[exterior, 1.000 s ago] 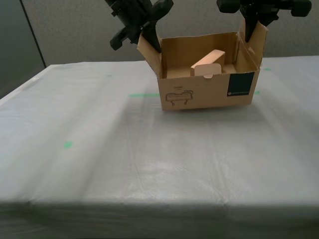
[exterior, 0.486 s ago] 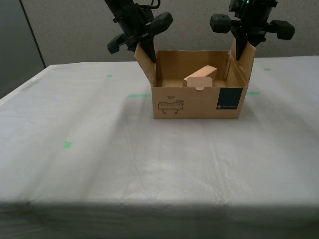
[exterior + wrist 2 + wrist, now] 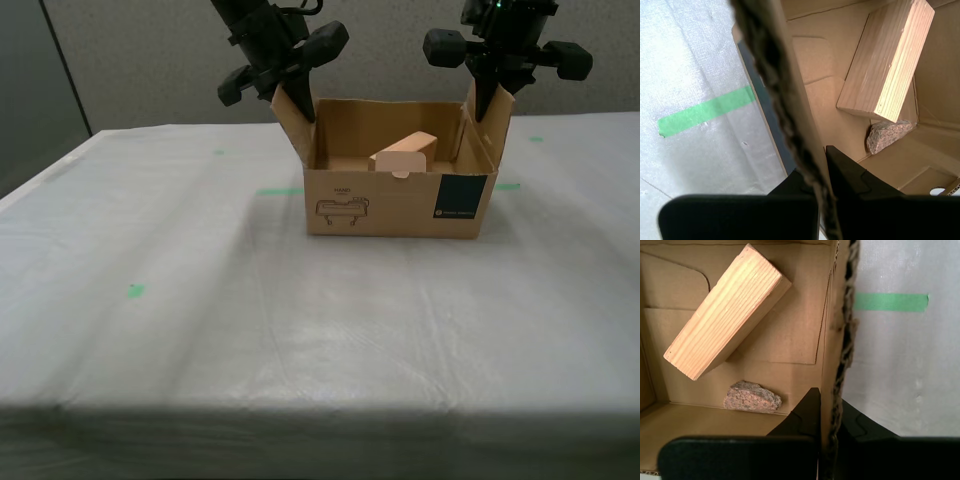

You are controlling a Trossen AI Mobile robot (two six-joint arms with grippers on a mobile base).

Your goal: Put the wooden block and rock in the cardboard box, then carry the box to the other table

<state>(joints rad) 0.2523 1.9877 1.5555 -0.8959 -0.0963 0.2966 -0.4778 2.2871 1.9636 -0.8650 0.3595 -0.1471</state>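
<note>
With block (image 3: pixel 405 155) and rock (image 3: pixel 752 397) inside, the box (image 3: pixel 395 205) hangs just above the other table (image 3: pixel 300 330). My first gripper (image 3: pixel 295 100) and my second gripper (image 3: pixel 490 100) each pinch a side flap. Judged next: lower the box, release both flaps and lift clear.

Cardboard box (image 3: pixel 398 204) hangs just above the other table (image 3: pixel 300 330); wooden block (image 3: pixel 404 155) leans tilted inside; two black grippers each pinch one raised side flap; green tape marks (image 3: pixel 136 290) on sheet.

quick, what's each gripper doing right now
My first gripper: closed on a side flap of the cardboard box.
My second gripper: closed on a side flap of the same box.
</note>
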